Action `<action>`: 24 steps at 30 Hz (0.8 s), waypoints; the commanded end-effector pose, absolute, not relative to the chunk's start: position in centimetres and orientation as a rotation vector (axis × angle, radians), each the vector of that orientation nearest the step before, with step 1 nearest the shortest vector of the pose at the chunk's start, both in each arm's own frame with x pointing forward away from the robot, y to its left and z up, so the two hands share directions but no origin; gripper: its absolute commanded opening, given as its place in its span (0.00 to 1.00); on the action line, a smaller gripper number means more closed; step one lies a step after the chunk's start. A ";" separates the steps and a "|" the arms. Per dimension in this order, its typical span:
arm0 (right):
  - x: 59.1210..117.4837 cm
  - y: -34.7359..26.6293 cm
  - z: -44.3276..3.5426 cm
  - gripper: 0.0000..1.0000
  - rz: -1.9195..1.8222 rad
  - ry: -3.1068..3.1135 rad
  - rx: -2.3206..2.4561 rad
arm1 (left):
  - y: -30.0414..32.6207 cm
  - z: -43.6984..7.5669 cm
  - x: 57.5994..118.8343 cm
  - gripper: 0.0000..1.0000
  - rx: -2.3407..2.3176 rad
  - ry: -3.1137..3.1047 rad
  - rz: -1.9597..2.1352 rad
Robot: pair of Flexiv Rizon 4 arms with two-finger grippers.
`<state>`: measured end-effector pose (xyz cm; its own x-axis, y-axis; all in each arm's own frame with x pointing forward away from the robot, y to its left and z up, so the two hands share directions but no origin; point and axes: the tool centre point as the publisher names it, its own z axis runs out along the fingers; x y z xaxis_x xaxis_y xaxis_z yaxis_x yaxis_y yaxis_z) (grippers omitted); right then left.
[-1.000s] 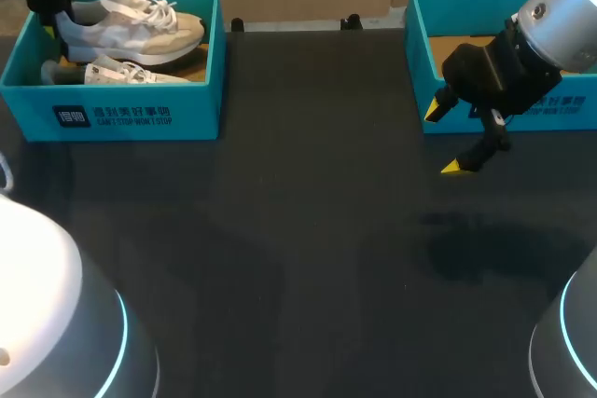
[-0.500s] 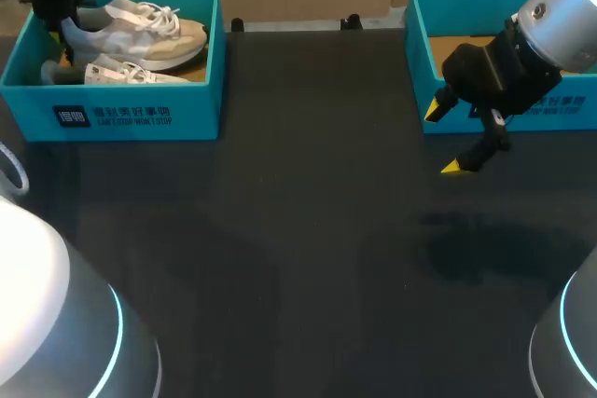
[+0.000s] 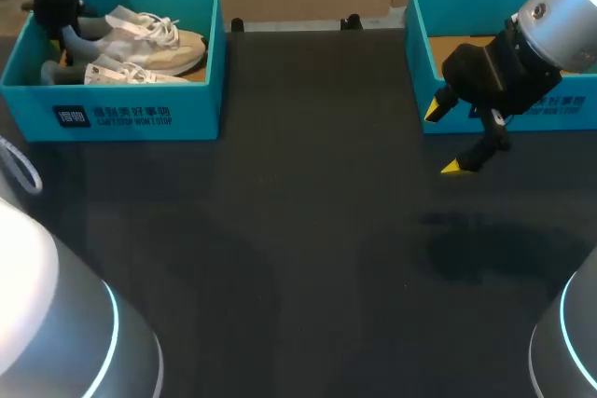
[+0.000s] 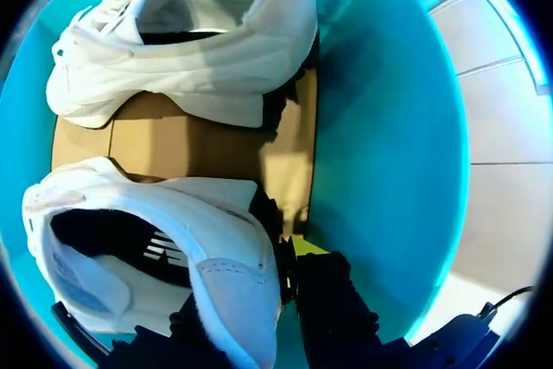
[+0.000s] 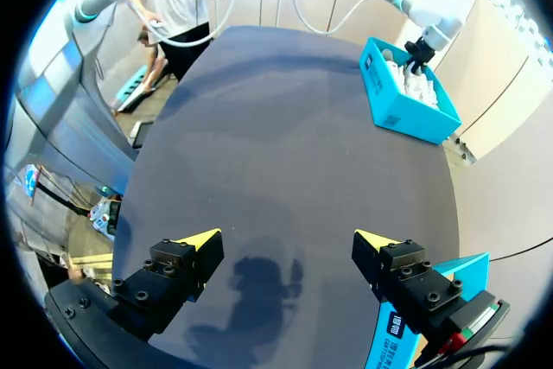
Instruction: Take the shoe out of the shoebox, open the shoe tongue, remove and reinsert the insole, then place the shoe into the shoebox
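Head view: the black table (image 3: 308, 230) carries a teal shoebox (image 3: 140, 116) at its far left corner, with two pale shoes inside. The left gripper (image 4: 251, 287) reaches into the box, its fingers closed on the heel of the far shoe (image 3: 154, 39) — the other shoe (image 3: 121, 74) lies beside it. The right gripper (image 3: 443, 139) hangs over the table by a second box (image 3: 415, 53) — spread wide, holding nothing.

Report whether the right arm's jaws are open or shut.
Open. In the right wrist view the jaws' yellow tips stand wide apart, holding nothing, with only bare table between them.
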<state>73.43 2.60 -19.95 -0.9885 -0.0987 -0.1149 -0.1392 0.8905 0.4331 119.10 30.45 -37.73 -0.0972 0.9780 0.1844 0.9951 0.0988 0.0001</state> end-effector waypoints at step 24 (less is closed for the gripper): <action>73.5 2.7 -20.1 1.00 0.687 2.968 -0.186 | 30.6 -39.5 119.6 0.56 -2.022 -2.122 -0.144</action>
